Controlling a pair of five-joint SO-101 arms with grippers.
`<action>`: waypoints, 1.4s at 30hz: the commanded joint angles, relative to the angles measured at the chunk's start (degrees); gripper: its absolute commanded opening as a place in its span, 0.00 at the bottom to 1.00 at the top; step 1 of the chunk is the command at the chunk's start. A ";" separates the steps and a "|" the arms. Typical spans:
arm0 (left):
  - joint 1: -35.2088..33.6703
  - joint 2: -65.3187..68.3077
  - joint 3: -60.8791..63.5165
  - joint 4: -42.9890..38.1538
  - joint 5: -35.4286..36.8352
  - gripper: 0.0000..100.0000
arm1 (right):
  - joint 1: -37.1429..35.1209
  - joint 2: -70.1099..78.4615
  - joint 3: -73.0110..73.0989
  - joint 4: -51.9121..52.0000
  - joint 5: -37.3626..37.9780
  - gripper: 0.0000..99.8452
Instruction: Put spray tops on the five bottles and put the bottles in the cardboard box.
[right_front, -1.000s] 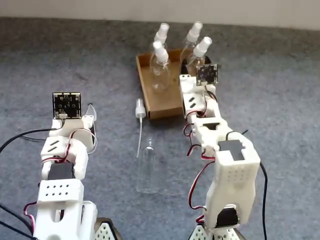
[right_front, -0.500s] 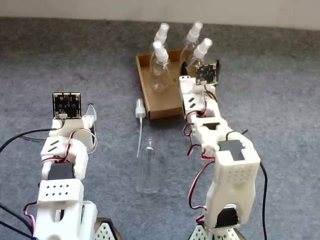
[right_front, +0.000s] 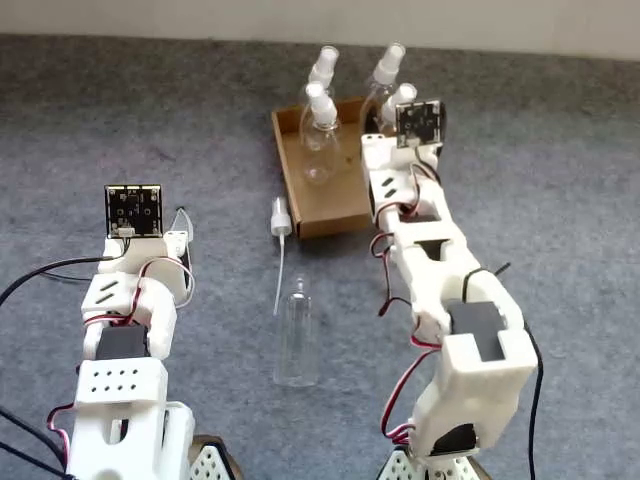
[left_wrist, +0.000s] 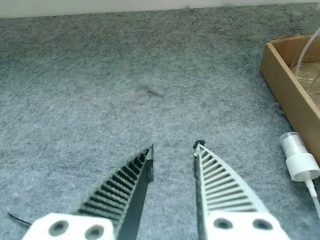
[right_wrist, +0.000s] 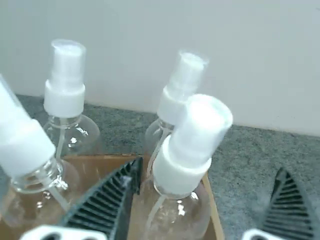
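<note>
Right end effector (right_wrist: 209, 170), arm stretched forward, gapes around a capped bottle (right_wrist: 190, 135) at the cardboard box (right_front: 287, 170).

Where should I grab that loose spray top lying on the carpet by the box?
Grip the spray top by its stubby white head, not the thin tube trailing from it. It lies flat on the carpet, so probably come straight down, closing across the head's sides. The open left gripper sits nearer.

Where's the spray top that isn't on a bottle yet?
In the high view the loose spray top lies on the carpet, just left of the cardboard box and beyond the uncapped bottle.
</note>
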 joint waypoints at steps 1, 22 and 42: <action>-0.22 0.04 -0.40 -1.41 0.53 0.13 | 0.40 -8.66 -3.38 6.99 -0.35 0.33; -0.48 0.04 -0.40 -1.41 0.53 0.13 | -26.24 -38.46 -2.68 83.91 -14.77 0.26; -0.57 0.04 -0.31 -1.41 0.53 0.13 | -36.79 -38.37 21.32 75.74 -25.58 0.26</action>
